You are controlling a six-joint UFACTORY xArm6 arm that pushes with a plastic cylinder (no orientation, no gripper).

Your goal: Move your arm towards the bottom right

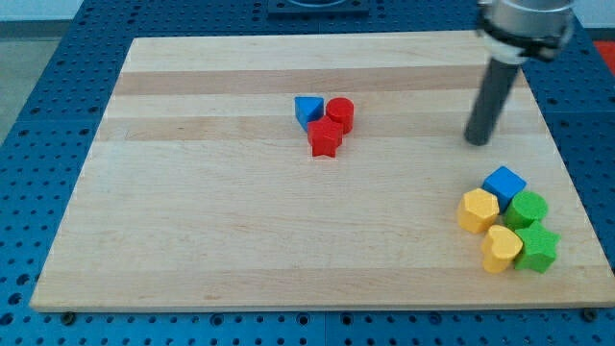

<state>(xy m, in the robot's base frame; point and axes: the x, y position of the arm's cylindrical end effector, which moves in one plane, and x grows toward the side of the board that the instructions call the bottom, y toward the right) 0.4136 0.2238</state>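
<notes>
My dark rod comes down from the view's top right and my tip [477,142] rests on the wooden board [240,240]. Below it, at the view's bottom right, lies a cluster: a blue cube [504,183], a yellow hexagon [477,210], a green cylinder [528,208], a yellow heart-like block [501,249] and a green star [536,249]. My tip stands apart from the blue cube, a little above and left of it. Near the board's upper middle, a blue triangle [307,110], a red cylinder [339,113] and a red star [326,139] touch one another.
The board lies on a blue perforated table [38,115]. The board's right edge runs close to the right of the rod and of the bottom-right cluster.
</notes>
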